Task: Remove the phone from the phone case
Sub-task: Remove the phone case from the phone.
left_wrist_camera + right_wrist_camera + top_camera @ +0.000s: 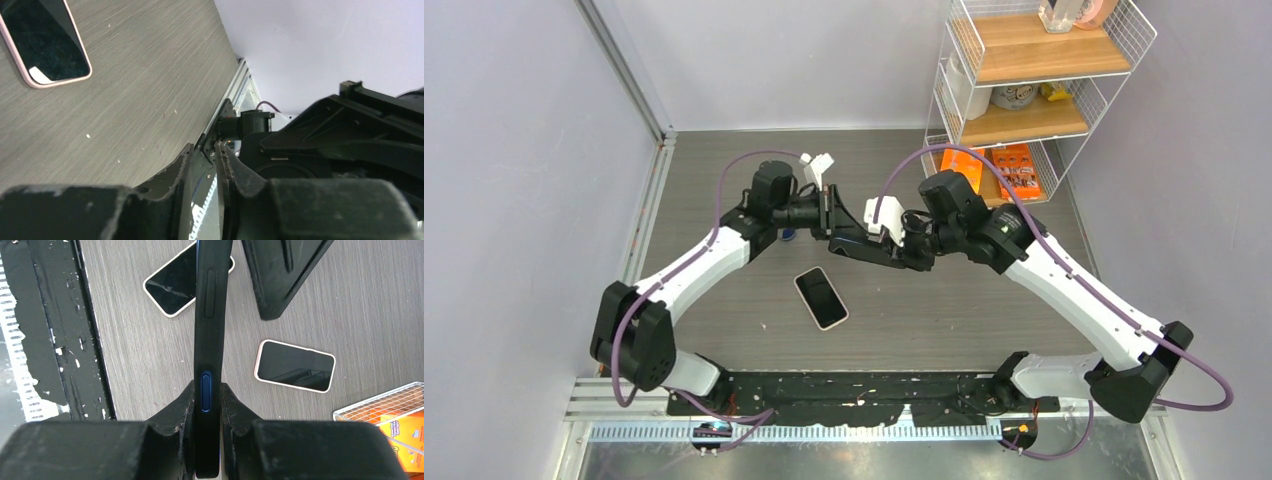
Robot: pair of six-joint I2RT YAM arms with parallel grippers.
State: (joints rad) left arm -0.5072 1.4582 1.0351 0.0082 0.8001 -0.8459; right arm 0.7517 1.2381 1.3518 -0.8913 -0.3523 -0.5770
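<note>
fingers (170, 415) of the right gripper (207, 387) are clamped on the case (212, 300), held edge-on above the table (944, 310). the left gripper (205, 155) is empty near its other end, with only background showing between those fingers. the case hangs between the two arms, clear of the surface.

one phone (821, 298) lies bare, screen up, on the near side of the case. the right wrist view shows a second phone (295, 366) on the far side, not seen from above. whether a phone sits inside the case cannot be told from these angles.

judgement: extraction looks not yet done; pulling the phone out is left.

surface: grey wood-grain, lightly speckled, with a black mounting strip at the near edge. room: plain pale walls, wire shelf (1024, 90) in the far right corner.
</note>
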